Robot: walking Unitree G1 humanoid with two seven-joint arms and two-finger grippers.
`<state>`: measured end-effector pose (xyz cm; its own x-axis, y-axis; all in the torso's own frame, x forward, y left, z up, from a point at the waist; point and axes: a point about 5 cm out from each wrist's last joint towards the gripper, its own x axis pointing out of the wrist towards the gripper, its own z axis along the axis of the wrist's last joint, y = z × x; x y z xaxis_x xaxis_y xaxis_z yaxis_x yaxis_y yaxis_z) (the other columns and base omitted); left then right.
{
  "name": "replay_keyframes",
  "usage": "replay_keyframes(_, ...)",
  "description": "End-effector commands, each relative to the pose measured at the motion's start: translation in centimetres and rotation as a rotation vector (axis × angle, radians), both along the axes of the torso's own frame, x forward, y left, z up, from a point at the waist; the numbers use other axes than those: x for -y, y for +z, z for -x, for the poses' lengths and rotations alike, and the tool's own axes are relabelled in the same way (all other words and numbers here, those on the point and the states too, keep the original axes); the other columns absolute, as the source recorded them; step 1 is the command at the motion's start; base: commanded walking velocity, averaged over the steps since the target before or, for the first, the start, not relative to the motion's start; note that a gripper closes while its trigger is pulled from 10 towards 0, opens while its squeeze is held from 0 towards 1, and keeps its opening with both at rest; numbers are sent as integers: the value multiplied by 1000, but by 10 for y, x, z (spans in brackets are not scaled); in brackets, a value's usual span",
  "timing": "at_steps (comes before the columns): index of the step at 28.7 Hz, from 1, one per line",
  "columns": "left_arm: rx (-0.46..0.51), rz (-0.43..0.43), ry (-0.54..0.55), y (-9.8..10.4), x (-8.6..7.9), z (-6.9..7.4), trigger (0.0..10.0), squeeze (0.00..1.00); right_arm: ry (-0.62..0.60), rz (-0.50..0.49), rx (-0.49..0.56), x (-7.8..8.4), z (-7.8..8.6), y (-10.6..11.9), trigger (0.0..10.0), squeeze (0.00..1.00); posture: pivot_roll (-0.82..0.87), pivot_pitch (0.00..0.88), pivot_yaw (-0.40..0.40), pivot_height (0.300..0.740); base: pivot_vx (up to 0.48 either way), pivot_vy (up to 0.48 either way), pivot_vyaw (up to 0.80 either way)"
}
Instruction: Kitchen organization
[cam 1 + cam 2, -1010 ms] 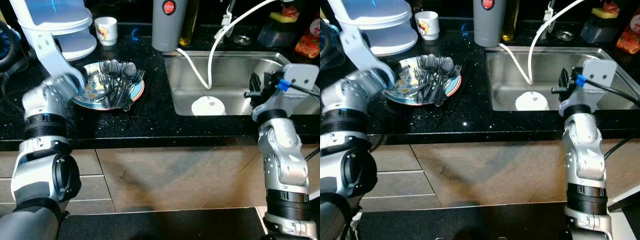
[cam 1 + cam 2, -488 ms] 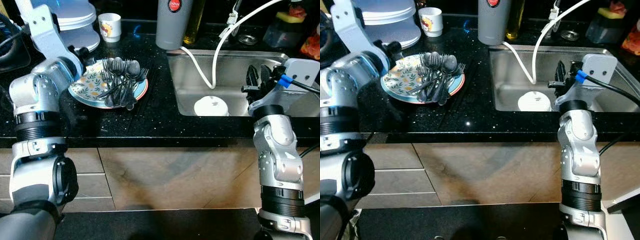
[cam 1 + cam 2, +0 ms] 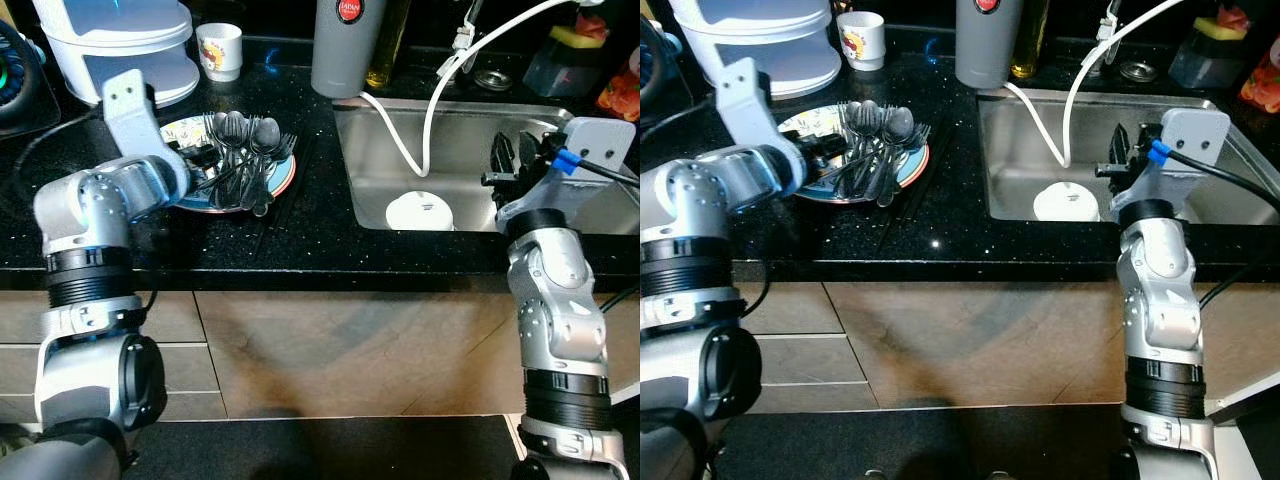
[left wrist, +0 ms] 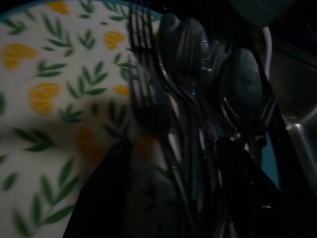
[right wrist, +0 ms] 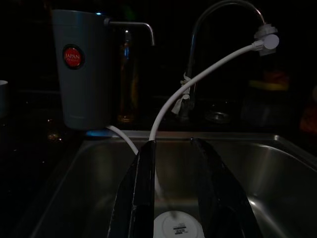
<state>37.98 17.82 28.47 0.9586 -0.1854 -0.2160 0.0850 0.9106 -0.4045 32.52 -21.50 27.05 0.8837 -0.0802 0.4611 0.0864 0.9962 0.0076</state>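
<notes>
A flower-patterned plate (image 3: 802, 126) lies on the black counter and carries a heap of dark forks and spoons (image 3: 241, 152). My left gripper (image 3: 197, 159) is low over the plate's near left side. In the left wrist view the left gripper (image 4: 173, 203) is open, its fingers (image 4: 106, 198) astride the handles of the cutlery (image 4: 193, 99). My right gripper (image 3: 516, 160) hangs open above the steel sink (image 3: 470, 125), holding nothing. Below it a white bowl (image 3: 419, 211) lies upside down on the sink floor, seen too as the bowl (image 5: 178, 225) between the fingers.
A grey jug (image 3: 345, 45) with a red badge stands behind the sink's left corner. A white hose (image 3: 430, 95) runs from the tap into the sink. A white mug (image 3: 220, 50) and a white tiered appliance (image 3: 120, 35) stand behind the plate. A plastic box with a sponge and a red packet stand at the back right.
My left arm has swung down and to the right, bringing its gripper from beside the plate onto the cutlery. The right arm has held still over the sink.
</notes>
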Motion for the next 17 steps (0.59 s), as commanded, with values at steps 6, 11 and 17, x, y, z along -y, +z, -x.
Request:
replay_keyframes(6,-74,34,-32,-15,11,-11,10000,0,-11,5,15,3,2,2,10000,0,145,107,-60,740,0,0,0)
replay_keyframes(11,-151,27,53,-41,1,-20,0,0,-26,-1,20,4,5,1,10000,0,138,108,-47,740,0,0,0)
replay_keyframes(17,-146,0,101,-45,-9,-20,0,0,-31,-1,21,5,6,2,10000,0,127,112,-46,740,0,0,0)
